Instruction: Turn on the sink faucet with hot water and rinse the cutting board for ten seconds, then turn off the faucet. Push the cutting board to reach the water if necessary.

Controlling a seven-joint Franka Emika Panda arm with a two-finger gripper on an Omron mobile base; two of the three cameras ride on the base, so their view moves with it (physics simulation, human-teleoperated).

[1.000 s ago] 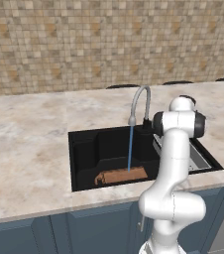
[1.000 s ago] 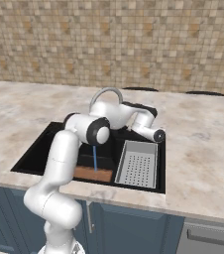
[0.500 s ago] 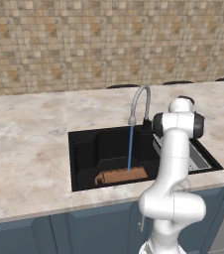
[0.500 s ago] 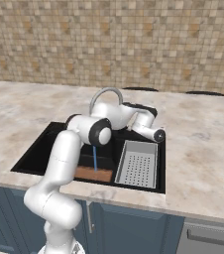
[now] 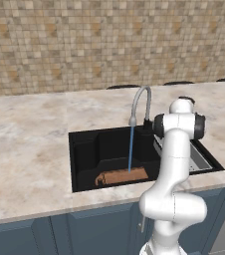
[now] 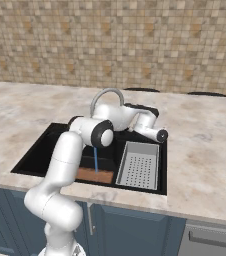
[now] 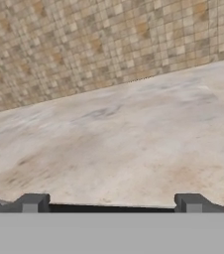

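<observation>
Water [image 5: 130,149] hits the cutting board [image 5: 122,176] at frame centre; my gripper [image 7: 111,202], fingers spread and empty, risks overshooting the sink faucet [image 5: 140,105] shutoff.

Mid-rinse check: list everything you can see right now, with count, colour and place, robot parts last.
sink faucet: one, grey metal, arched over the back of the basin
water: one thin light-blue stream, falling from the spout onto the board
cutting board: one, brown wood, on the basin floor near the front wall
sink: one, black, recessed in the counter
perforated tray: one, grey, in the sink's right part
counter: one, beige marble, around the sink
tiled wall: one, tan, behind the counter
gripper: one, fingers dark, open, facing the counter
</observation>
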